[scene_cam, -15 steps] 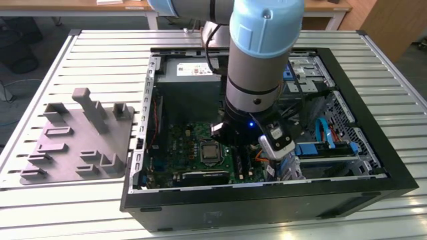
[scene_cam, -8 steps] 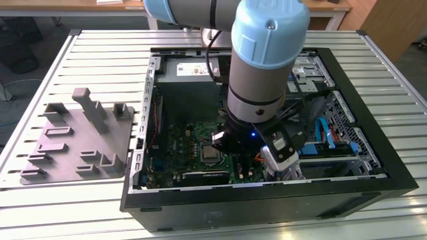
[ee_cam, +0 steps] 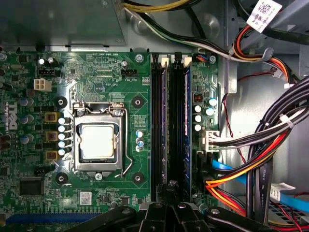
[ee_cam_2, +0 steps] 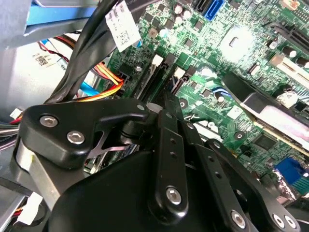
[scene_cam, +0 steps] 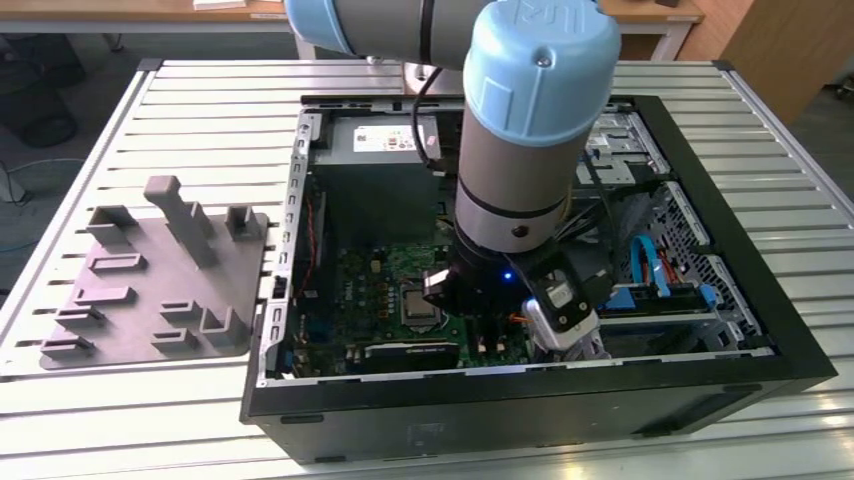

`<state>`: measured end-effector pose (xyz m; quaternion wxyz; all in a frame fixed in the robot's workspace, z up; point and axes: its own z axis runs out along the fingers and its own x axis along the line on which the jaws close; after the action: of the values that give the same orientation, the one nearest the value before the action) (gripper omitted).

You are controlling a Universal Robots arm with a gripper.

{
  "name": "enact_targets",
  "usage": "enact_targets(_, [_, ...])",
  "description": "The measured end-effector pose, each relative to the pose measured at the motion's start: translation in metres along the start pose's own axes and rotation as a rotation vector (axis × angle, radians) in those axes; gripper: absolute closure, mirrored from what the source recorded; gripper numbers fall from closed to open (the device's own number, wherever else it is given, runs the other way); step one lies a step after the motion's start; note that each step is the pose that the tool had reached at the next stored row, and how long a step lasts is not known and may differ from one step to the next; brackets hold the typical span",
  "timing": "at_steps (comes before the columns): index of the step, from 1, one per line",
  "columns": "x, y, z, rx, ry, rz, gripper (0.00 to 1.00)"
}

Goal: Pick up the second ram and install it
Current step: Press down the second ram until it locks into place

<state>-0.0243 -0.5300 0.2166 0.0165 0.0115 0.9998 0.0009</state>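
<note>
The gripper [ee_cam: 170, 195] sits clenched over the memory slots at about three o'clock of the processor socket [ee_cam: 99, 142], where the second ram [ee_cam: 186, 125] appears seated (judged installed, perhaps being pressed home).

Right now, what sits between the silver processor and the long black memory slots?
Green motherboard with two small capacitors, seen in the first wrist view.

We see the ram [ee_cam: 186, 130], a long dark stick, standing on edge in its slot just beside its twin [ee_cam: 162, 130].
</note>
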Motion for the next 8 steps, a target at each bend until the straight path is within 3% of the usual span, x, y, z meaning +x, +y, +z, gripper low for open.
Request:
enact_targets(5, [-0.0001, 0.0000, -0.0016, 0.0040, -0.0003, 0.000, 0.90])
enact_targets(8, [-0.0003, 0.0001, -0.0074, 0.0082, -0.0002, 0.000, 0.90])
